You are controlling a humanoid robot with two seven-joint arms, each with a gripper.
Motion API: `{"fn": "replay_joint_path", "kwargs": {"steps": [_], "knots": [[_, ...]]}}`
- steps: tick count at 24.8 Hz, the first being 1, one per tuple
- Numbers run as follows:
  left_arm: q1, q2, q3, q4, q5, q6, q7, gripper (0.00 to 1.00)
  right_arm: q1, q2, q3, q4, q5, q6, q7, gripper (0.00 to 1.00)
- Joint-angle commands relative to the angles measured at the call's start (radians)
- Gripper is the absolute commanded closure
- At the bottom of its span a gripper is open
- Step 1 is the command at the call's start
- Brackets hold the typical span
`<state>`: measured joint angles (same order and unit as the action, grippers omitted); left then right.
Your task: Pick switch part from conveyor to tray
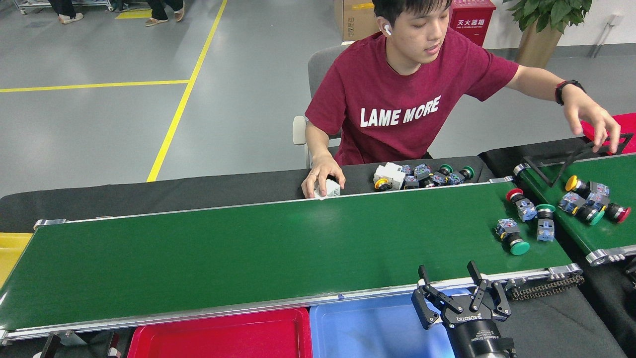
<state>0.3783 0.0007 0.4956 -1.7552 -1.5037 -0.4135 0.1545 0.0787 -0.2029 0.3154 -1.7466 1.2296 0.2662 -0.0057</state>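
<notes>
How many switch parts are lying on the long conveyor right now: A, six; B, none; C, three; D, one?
C: three switch parts lie near the conveyor's right end, one red-capped and two green-capped; the right gripper waits open, empty, over the blue tray.

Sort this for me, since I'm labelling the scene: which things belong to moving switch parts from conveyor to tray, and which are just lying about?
Job:
conveyor
three switch parts on it
blue tray
red tray
right gripper, open over the blue tray

Lying about:
second belt with its switches
switch pile on the black cloth
white block under the person's hand
potted plant
</notes>
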Motion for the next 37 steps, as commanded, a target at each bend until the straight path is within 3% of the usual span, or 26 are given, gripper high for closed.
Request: {"fn": "replay_joint_path", "kwargs": {"steps": [1,4,11,20,23,30,34,35,37], "knots": [[0.002,0.012,0.001,-0.01,-0.001,-0.002,0.008,0.0,-0.008,0.005,-0.01,-0.011,-0.002,0.008,0.026,0.02],[0.001,0.012,0.0,-0.01,-0.001,-0.004,0.008,0.0,-0.028,0.01,-0.044,0.015,-0.002,0.039,0.075,0.02],[0.004,0.013,-0.003,-0.01,-0.003,-0.005,0.007,0.0,-0.168,0.008,-0.119,0.18,-0.004,0.057,0.133,0.02],[0.004,0.015,-0.025,-0.01,-0.004,-0.008,0.007,0.0,-0.404,0.043,-0.117,0.535,-0.002,0.09,0.125,0.02],[0.002,0.015,-0.034,-0.01,-0.004,-0.008,0.007,0.0,-0.467,0.088,-0.113,0.628,0.001,0.091,0.118,0.02],[-0.001,0.027,-0.04,-0.007,-0.006,-0.008,0.007,0.0,-0.56,0.103,-0.111,0.782,0.001,0.09,0.11,0.02],[-0.004,0.028,-0.04,-0.006,-0.006,-0.008,0.007,0.0,-0.583,0.111,-0.108,0.82,0.001,0.09,0.11,0.03],[-0.002,0.028,-0.04,-0.006,-0.006,-0.008,0.007,0.0,-0.583,0.111,-0.108,0.82,0.001,0.09,0.112,0.04],[-0.001,0.028,-0.04,-0.006,-0.006,-0.007,0.007,0.0,-0.583,0.106,-0.108,0.814,-0.004,0.077,0.112,0.21]]}}
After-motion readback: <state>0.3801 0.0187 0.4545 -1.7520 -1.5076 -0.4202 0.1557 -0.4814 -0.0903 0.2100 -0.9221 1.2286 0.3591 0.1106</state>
